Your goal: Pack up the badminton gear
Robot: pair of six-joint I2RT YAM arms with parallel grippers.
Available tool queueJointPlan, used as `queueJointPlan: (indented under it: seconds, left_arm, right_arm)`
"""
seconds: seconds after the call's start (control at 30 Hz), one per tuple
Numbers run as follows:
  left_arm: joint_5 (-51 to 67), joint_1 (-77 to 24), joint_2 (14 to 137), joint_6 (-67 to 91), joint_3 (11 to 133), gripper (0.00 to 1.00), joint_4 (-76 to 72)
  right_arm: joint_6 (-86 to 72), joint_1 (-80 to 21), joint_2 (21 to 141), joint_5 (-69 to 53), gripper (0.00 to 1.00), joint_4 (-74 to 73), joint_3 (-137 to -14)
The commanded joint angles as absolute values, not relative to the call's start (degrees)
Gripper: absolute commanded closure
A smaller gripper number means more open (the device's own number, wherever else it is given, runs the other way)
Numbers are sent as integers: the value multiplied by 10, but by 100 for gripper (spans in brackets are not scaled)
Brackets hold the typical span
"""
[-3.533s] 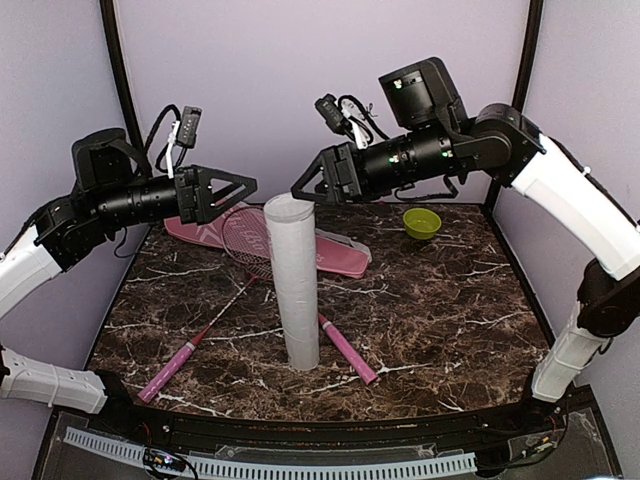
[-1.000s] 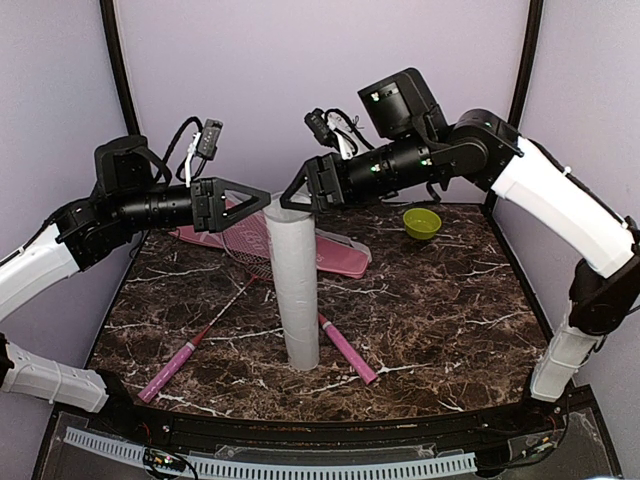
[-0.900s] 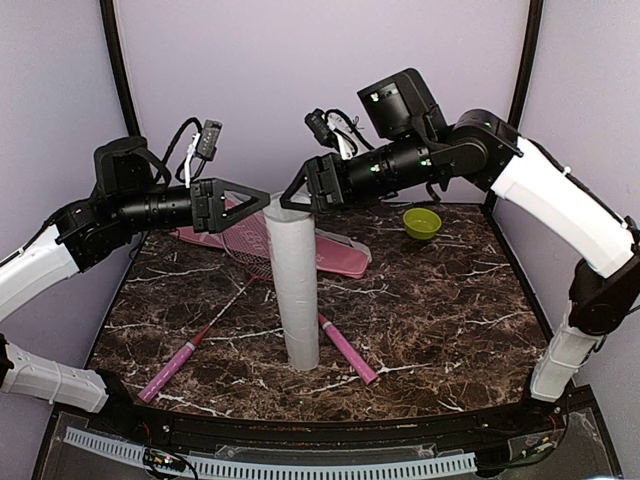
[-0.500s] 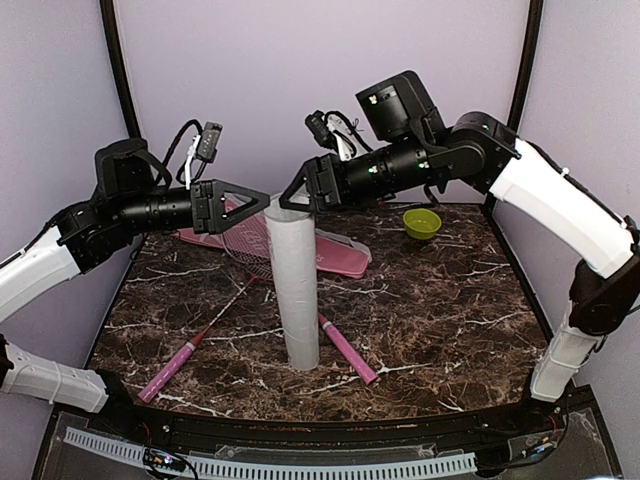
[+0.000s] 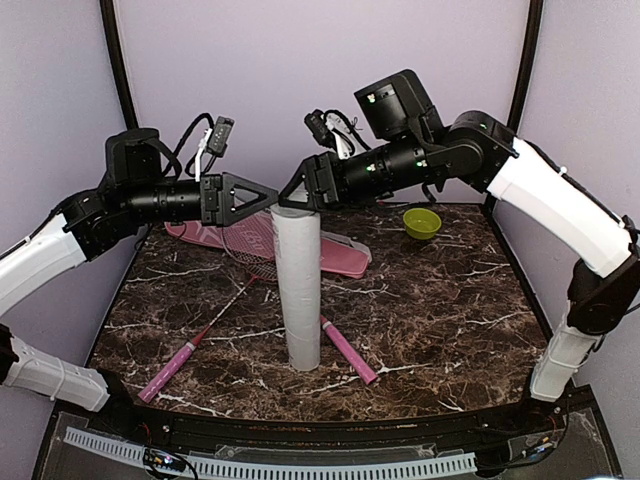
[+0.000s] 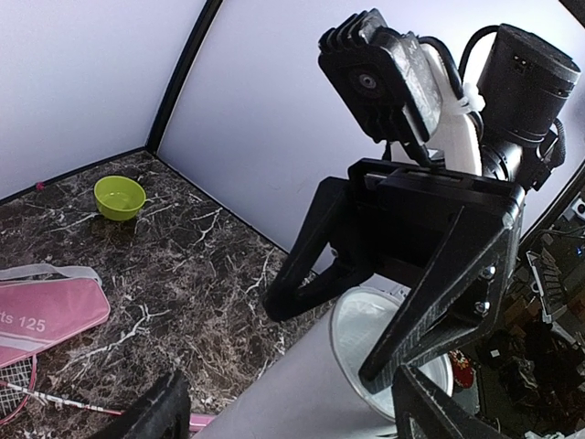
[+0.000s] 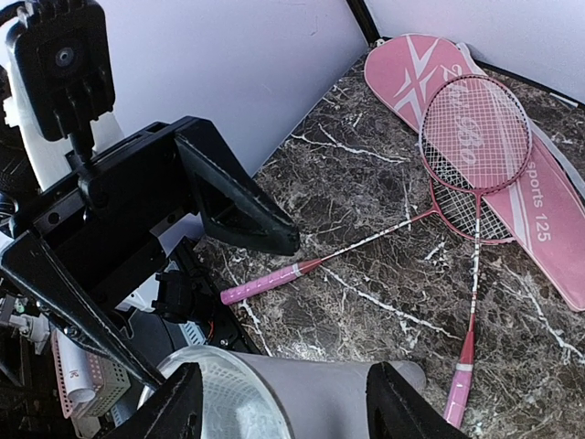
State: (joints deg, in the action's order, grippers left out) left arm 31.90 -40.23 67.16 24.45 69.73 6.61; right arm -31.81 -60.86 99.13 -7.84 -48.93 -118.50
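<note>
The tall white tube [image 5: 300,290] stands upright mid-table, its mouth open. My left gripper [image 5: 268,196] is open, its tips at the left edge of the rim [image 6: 388,347]. My right gripper [image 5: 290,197] is open too, reaching over the tube's mouth from the right, tips nearly meeting the left gripper's. In the wrist views the tube [image 7: 311,398] lies beyond each pair of fingers, and I cannot tell whether they touch it. Two rackets cross behind the tube, their pink handles [image 5: 170,368] [image 5: 348,350] toward the front. One head rests on the pink cover [image 5: 335,258], the other partly under it.
A small lime-green bowl [image 5: 422,222] sits at the back right of the dark marble table [image 5: 450,320]. Purple walls close in the back and both sides. The cover and racket heads fill the back left.
Both grippers have closed in on the tube's top, the left one moving right most recently. The tube's top has shifted slightly to the right.
</note>
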Motion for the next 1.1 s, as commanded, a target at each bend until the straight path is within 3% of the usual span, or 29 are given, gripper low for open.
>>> queueJointPlan:
  seconds: [0.0, 0.43, 1.07]
  left_arm:
    - [303, -403, 672, 229, 716, 22, 100]
    - [290, -403, 651, 231, 720, 16, 102]
    - [294, -403, 649, 228, 708, 17, 109]
  right_arm:
    - [-308, -613, 1005, -74, 39, -537, -1187]
    - [-302, -612, 1000, -95, 40, -514, -1191]
    - [-285, -612, 998, -130, 36, -515, -1224]
